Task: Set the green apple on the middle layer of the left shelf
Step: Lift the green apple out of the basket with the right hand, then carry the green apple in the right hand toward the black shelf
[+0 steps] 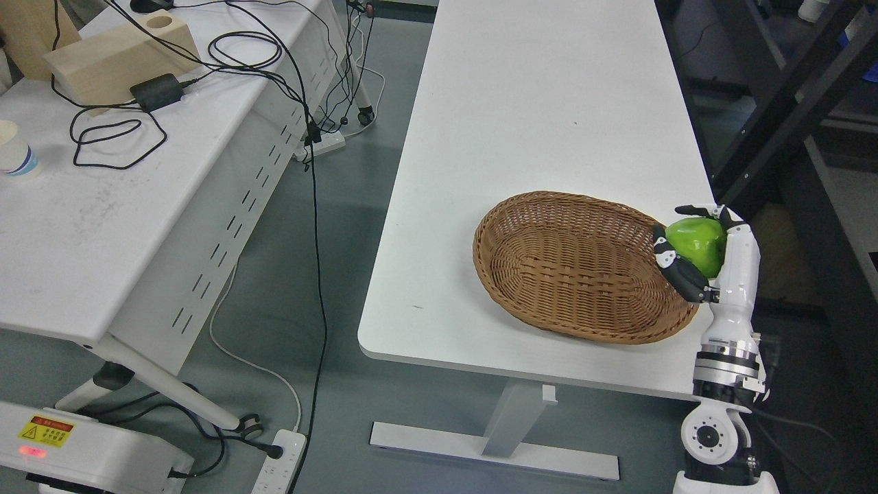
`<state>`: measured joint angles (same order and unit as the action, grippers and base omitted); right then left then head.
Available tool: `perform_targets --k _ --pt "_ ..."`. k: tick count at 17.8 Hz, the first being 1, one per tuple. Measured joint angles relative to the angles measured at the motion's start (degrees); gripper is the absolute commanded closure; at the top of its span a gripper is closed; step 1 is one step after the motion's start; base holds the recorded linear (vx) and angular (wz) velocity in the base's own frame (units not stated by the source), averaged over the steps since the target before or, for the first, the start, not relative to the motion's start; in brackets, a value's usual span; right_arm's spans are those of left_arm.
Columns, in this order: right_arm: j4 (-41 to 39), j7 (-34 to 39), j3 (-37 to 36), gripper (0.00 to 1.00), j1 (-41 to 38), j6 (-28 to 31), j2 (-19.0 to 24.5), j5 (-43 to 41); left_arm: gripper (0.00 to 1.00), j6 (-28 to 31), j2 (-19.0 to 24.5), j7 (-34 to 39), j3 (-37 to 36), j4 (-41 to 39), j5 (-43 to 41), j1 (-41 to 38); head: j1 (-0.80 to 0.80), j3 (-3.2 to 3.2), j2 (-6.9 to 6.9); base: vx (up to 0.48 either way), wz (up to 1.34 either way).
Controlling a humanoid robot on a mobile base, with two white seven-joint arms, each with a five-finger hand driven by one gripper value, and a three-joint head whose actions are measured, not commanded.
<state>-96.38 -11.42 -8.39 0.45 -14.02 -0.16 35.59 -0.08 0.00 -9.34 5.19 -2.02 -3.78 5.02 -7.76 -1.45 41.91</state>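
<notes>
Right arm comes up from the bottom right corner, wrist joint closest to the lens. Right hand (713, 257) has its fingers wrapped around the green apple (698, 243): dark thumb under the near side, fingertips curling over the top. Apple is off the table, held just past the right rim of the wicker basket (576, 267), at the table's right edge.

Basket looks empty, sits near the front right corner of the white table (535, 103). Dark shelf frame (789, 103) stands right of the basket, beyond the table edge. Can't tell from here which layer is which, or whether this is the "left" shelf the task means. Second white table (103, 226) with cables and a wooden block (113, 58) is well left of the basket. Left arm isn't visible.

Risks, my read:
- Thumb sits right at the basket rim; a low swing could snag it and drag the basket.
- Apple is round and smooth, grip covers only part of it; a fast wrist turn could roll it out.
- Shelf struts sit close; reaching in could clip the forearm.
</notes>
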Motion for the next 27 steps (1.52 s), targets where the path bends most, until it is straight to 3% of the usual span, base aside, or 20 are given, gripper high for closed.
perform_targets --k 18,27 --pt "-0.3 1.7 -0.2 0.99 -0.5 -0.5 0.1 -1.3 0.0 0.0 0.0 0.0 0.0 0.0 0.0 0.0 0.0 0.0 0.0 -0.174 -0.11" --pt "-0.1 20.1 -0.1 0.98 -0.5 -0.7 0.1 -5.8 0.0 0.0 0.0 0.0 0.0 0.0 0.0 0.0 0.0 0.0 0.0 -0.248 -0.18"
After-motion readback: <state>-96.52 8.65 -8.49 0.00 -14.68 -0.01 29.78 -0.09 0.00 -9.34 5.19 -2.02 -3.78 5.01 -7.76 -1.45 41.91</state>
